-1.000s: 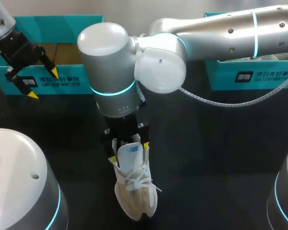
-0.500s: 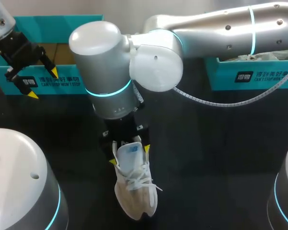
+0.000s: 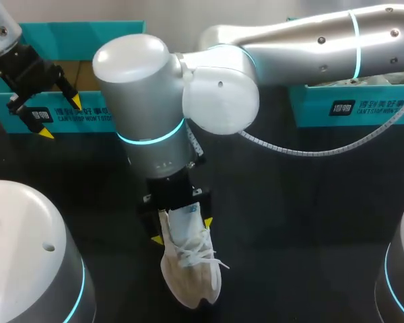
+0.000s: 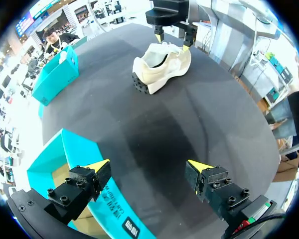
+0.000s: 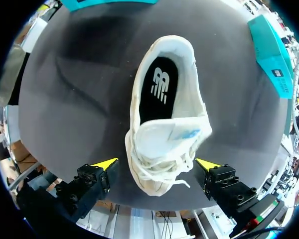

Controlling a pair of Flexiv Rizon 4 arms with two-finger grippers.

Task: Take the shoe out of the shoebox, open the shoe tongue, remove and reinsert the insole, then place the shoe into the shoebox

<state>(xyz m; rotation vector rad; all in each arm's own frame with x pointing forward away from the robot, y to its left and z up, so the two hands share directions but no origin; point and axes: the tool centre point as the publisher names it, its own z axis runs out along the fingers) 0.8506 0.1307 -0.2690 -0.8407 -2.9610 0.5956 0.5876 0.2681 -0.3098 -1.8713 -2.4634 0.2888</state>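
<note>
Head view: bright, even light from overhead; soft white highlights on the rounded housings of the right arm (image 3: 155, 67); cyan rings glow at the arm joints; the dark bench (image 3: 310, 202) gives little reflection; the white shoe (image 3: 188, 269) stands out strongly against it.
Left wrist view: pale sheen across the bench; a darker shadow patch ahead of the left end effector (image 4: 149, 172).
Right wrist view: soft shadow on the bench beyond the shoe's heel; shoe upper evenly lit; insole (image 5: 159, 89) dark.

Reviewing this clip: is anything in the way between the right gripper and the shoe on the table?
Nothing visible does. The right gripper hangs open directly above the shoe, yellow tips either side of its laced front. The left gripper is open, away by the teal shoebox.
</note>
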